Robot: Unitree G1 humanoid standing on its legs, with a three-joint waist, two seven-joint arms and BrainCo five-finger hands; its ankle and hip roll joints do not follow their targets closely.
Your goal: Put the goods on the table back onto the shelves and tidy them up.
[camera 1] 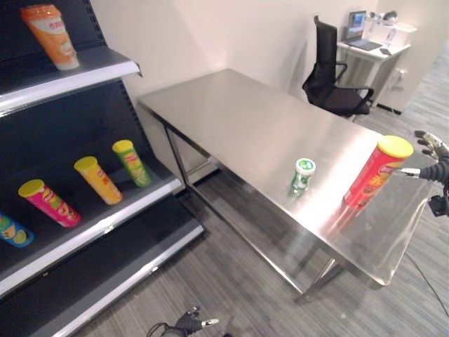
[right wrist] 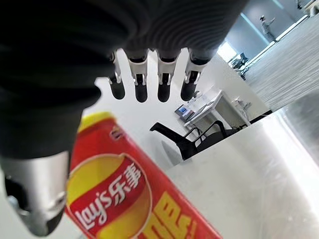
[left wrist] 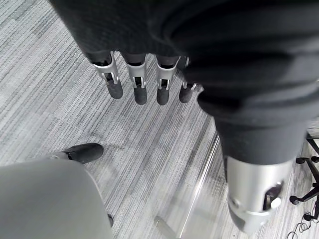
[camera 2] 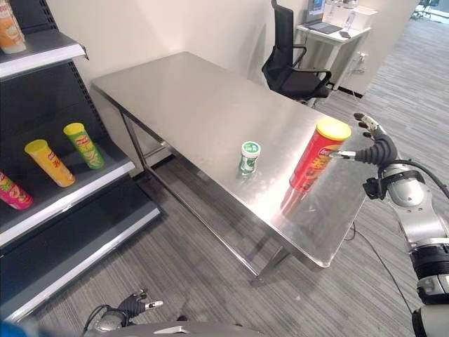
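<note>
- my right hand [camera 2: 375, 149] is up beside the red chip can [camera 2: 319, 154], near its top. the fingers are spread out and relaxed and hold nothing yet. i think it is there to wrap around the can.
- in the right wrist view the red chip can [right wrist: 124, 194] is right in front of the palm, with the fingers [right wrist: 141, 89] hanging straight above it. i can't tell if anything touches the can.
- the red can has a yellow lid and stands upright near the close corner of the steel table [camera 1: 238, 119]. it has a round yellow and red label with writing, but i won't read the name out.
- a small green can [camera 1: 302, 175] with a white top stands on the table too, a bit apart from the red one. its writing is too small to read.
- those two are the goods i think i need to move.
- the black shelf [camera 1: 105, 217] is on my left side, right next to the table. a pink can [camera 1: 49, 202], a yellow can [camera 1: 98, 180] and a green can [camera 1: 131, 162] stand upright on it. a blue can [camera 1: 12, 230] peeks in at the edge.
- an orange can [camera 1: 52, 35] stands on the shelf above.
- my left hand [left wrist: 149, 74] hangs low over the grey carpet [left wrist: 50, 89], fingers straight, holding nothing.
- a black chair [camera 1: 333, 84] and a desk with a laptop [camera 1: 359, 31] are far behind.
</note>
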